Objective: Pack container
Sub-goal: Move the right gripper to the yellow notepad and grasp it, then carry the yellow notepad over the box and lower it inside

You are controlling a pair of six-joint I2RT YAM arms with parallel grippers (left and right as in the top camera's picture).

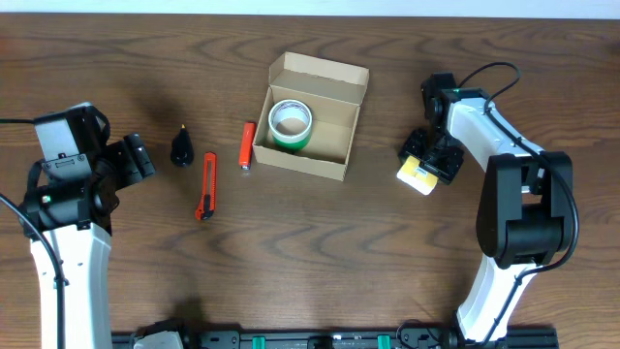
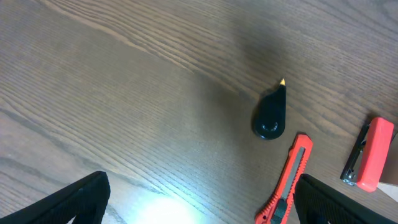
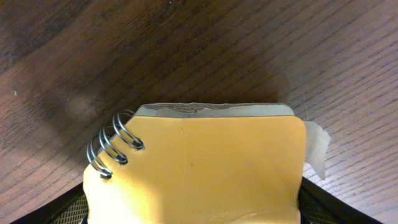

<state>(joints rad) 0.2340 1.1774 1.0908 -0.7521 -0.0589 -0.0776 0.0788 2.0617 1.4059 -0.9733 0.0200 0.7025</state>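
1. Find the container at the middle of the desk, toward the far edge. It sits with its flap lid open and standing up at the back.
2. Note the one item inside it: a green-and-white tape roll lying flat against the left wall.
3. Check the left fingers. They are spread wide with nothing between them, and only the desk and loose items on it show in the gap in the left wrist view. They sit well to the left of the container.
4. Identify the three loose items between the left fingers and the container:
   - a small black object with a pointed tip;
   - a red box cutter just to its right and nearer to you;
   - a small red stapler, just beside the container's left wall.
5. Check the right fingers, to the right of the container and apart from it. They straddle a yellow spiral-bound notepad, one finger at each side edge.
6. Treat the right grip as confirmed. The fingers are pressing the notepad, not only flanking it.
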